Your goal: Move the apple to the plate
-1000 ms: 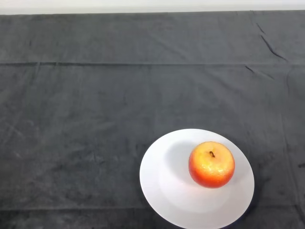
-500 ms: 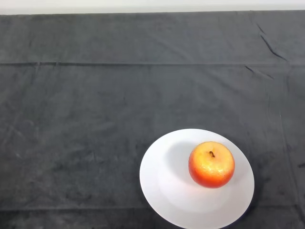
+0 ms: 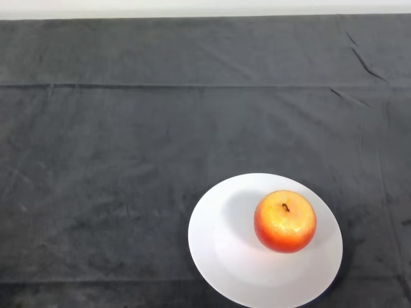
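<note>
A red and yellow apple (image 3: 285, 221) sits upright, stem up, on a white plate (image 3: 221, 247) near the table's front edge, right of centre. The apple lies on the right half of the plate, inside its rim.
The dark cloth (image 3: 128, 141) covers the whole table, with a few creases at the far right (image 3: 363, 61). A pale wall strip runs along the far edge.
</note>
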`<move>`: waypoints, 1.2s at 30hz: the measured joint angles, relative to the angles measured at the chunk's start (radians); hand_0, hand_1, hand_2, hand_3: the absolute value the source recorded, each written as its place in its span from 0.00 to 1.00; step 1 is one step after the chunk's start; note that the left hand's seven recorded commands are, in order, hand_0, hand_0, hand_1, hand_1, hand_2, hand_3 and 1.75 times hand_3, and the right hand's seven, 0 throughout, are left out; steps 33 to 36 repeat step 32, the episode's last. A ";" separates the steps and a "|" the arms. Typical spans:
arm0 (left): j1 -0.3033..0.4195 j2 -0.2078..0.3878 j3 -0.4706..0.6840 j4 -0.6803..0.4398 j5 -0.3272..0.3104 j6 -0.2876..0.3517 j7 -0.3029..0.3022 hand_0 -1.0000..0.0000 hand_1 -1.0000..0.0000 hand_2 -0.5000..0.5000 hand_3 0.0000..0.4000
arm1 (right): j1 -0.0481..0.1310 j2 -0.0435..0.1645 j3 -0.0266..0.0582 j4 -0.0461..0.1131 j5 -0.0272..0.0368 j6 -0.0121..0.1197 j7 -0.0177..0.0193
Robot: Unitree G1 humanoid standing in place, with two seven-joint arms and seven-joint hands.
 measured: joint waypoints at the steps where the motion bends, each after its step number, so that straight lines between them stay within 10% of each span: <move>1: 0.000 0.000 -0.001 0.000 0.000 0.000 0.000 1.00 1.00 0.50 0.00 | 0.000 0.000 0.0000 0.000 0.0000 0.000 0.0000; 36: -0.004 0.000 -0.009 0.000 0.001 0.008 -0.010 1.00 1.00 0.50 0.00 | 0.000 0.000 0.0000 0.000 0.0000 0.000 0.0000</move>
